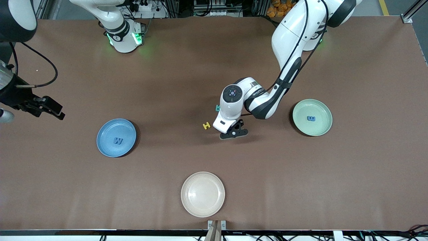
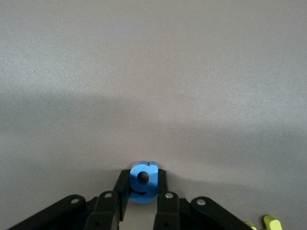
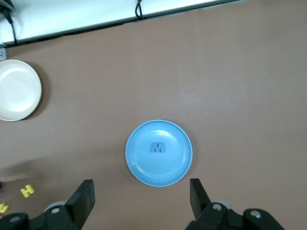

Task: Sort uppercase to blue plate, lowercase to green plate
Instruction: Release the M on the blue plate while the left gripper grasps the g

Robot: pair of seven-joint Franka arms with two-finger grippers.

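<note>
My left gripper (image 1: 234, 133) is shut on the blue g (image 2: 143, 181), low over the table's middle, next to the yellow H (image 1: 207, 125). The teal R (image 1: 217, 107) peeks out from under the left arm. The blue plate (image 1: 107, 130) holds the blue M (image 1: 118, 141). The green plate (image 1: 321, 126) holds the blue m (image 1: 311, 118). My right gripper (image 1: 45, 107) is open and empty, up in the air at the right arm's end of the table, and looks down on the blue plate (image 3: 144, 168) and its M (image 3: 157, 147). The red letters are hidden.
A cream-white plate (image 1: 192, 204) sits near the front edge, nearer the front camera than the letters. The right wrist view shows it (image 3: 17, 90), the yellow H (image 3: 28, 190) and a bit of another yellow letter (image 3: 4, 208). A yellow piece (image 2: 271, 221) shows beside the left gripper.
</note>
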